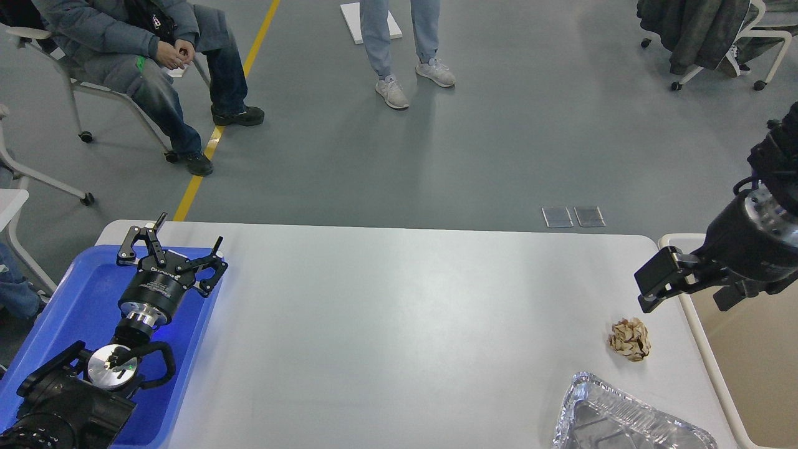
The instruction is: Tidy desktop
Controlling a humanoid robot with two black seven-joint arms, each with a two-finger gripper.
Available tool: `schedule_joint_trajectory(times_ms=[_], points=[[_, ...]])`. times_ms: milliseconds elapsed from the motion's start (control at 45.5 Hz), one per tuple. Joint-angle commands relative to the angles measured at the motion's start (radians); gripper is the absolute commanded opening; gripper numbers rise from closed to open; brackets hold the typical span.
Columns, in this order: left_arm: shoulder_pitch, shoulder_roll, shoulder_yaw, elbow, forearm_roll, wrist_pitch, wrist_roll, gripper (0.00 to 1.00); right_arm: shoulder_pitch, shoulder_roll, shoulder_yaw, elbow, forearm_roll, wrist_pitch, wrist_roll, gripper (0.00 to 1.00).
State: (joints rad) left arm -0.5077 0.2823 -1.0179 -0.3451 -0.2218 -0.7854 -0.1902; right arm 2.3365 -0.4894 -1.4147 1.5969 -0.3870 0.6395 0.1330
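A wide grey-white desktop (399, 324) with rounded corners fills the lower part of the view, with grey floor beyond it. A blue tray (75, 312) sits on its left end, and a beige bin (754, 349) stands just past its right edge. A crinkled foil tray (617, 418) lies at the near right corner, and a crumpled ball of brown paper (630, 338) rests just beyond it. The left gripper (186, 237) hangs over the blue tray, fingers spread, holding nothing. The right gripper (654, 284) hovers over the table's right edge, above the paper ball; its fingers are apart.
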Motion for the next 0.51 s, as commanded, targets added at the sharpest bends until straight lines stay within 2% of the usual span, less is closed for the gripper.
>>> schedule_joint_trajectory(times_ms=[0,484], points=[[0.000,0.000,0.001,0.000,-0.001,0.000,0.000,1.00,0.000,0.000,0.000,-0.002,0.000,-0.001,-0.001,1.00],[0.000,0.000,0.001,0.000,-0.001,0.000,0.000,1.00,-0.026,0.012,0.031,-0.021,0.000,-0.003,0.000,1.00]])
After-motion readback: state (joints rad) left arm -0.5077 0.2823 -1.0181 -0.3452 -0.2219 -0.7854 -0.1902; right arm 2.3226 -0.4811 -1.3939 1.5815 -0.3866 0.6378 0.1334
